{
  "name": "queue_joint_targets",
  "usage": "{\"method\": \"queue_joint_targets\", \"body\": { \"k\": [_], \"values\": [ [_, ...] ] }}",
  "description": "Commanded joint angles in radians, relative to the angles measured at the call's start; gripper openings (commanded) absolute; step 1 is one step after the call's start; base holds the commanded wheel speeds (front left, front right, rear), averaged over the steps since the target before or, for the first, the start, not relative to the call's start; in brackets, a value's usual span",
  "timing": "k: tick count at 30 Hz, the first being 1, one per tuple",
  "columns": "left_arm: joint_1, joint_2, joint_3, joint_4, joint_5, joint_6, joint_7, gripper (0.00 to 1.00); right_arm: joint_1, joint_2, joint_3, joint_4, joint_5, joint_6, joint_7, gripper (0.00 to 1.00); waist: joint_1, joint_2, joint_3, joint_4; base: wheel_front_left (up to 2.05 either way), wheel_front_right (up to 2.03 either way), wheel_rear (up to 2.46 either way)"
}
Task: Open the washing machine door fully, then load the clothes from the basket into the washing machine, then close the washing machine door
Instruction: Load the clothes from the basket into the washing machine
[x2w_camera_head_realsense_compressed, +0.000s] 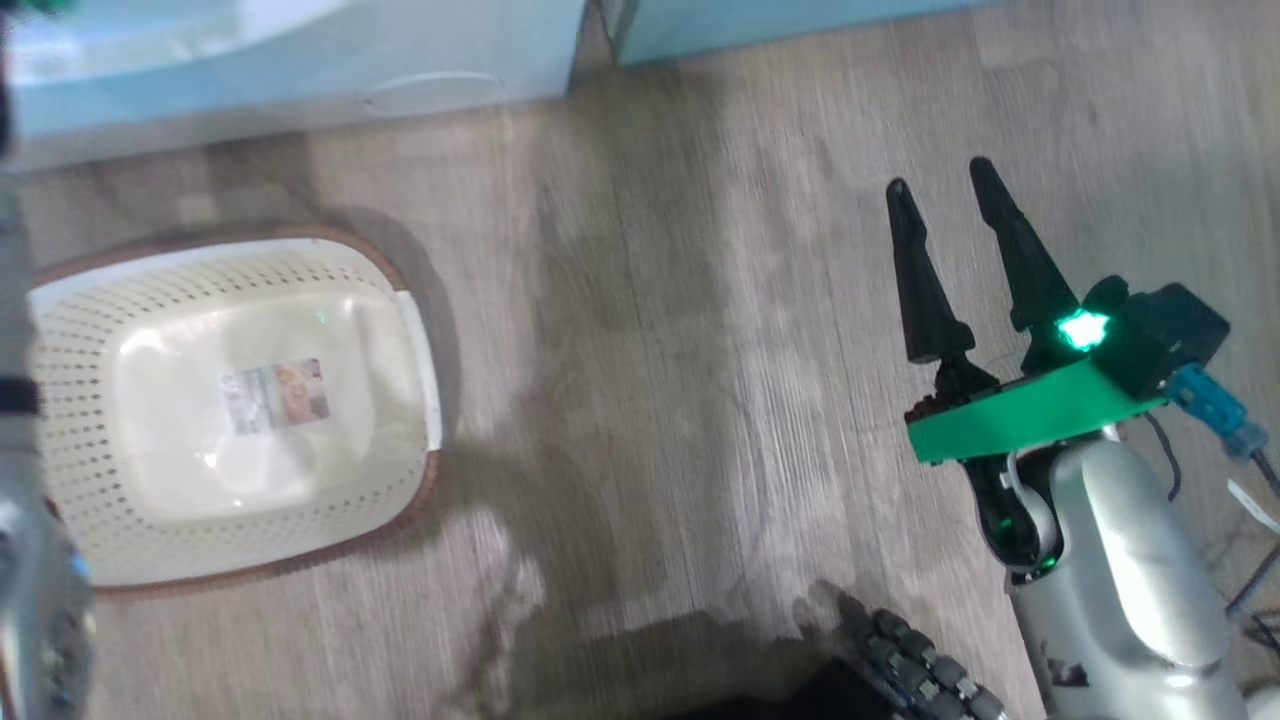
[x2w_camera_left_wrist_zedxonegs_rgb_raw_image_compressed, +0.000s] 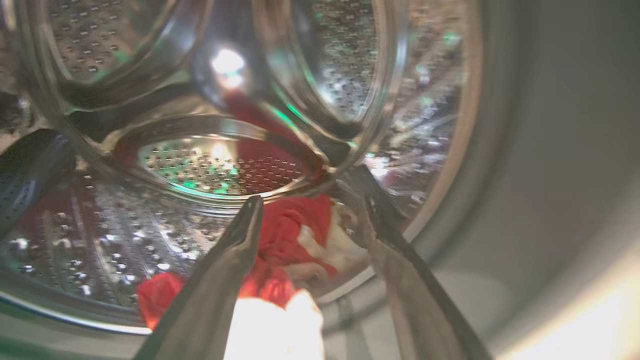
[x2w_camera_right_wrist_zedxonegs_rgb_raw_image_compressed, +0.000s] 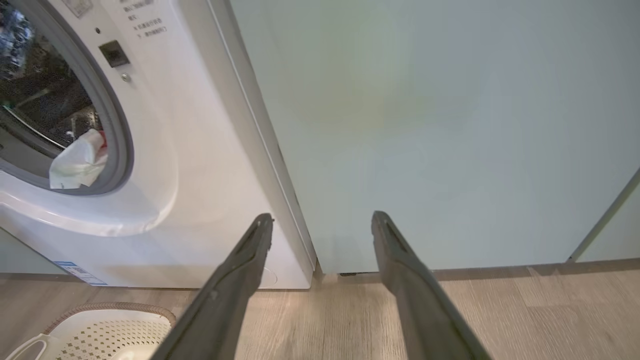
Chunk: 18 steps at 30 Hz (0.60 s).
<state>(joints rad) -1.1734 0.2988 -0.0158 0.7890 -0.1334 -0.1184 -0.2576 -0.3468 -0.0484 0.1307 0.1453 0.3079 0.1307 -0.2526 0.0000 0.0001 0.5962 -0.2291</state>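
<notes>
— Both empty?
— Yes. Left gripper points into the drum, fingers wide; the clothes lie just beyond them near its mouth, so loading looks done. Basket sits empty on the floor.
— The right?
— Right gripper hangs low over the floor, fingers spread, facing the cabinet.

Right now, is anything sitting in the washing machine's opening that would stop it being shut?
Yes. A pale fold of the clothes drapes over the opening's grey rim, and the open left gripper reaches into the drum. Both likely have to clear first.
</notes>
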Motion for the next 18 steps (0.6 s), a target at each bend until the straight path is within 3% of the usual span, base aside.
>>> {"method": "queue_joint_targets", "body": {
  "k": [1, 12, 18],
  "values": [
    [0.022, 0.031, 0.007, -0.054, 0.001, -0.001, -0.004, 1.00, 0.028, -0.002, 0.013, -0.025, -0.010, 0.000, -0.009, 1.00, 0.0000, -0.0001, -0.042, 0.032, 0.00, 0.00, 0.00],
    [0.413, -0.079, 0.061, -0.344, -0.017, 0.038, -0.004, 1.00, 0.074, -0.002, -0.042, -0.042, -0.051, 0.000, -0.009, 1.00, 0.0000, -0.0001, -0.119, 0.067, 0.00, 0.00, 0.00],
    [0.636, -0.165, 0.102, -0.558, 0.000, 0.085, -0.004, 1.00, 0.093, -0.002, -0.042, -0.056, -0.053, 0.000, -0.009, 1.00, 0.0000, -0.0001, -0.137, 0.067, 0.00, 0.00, 0.00]
  ]
}}
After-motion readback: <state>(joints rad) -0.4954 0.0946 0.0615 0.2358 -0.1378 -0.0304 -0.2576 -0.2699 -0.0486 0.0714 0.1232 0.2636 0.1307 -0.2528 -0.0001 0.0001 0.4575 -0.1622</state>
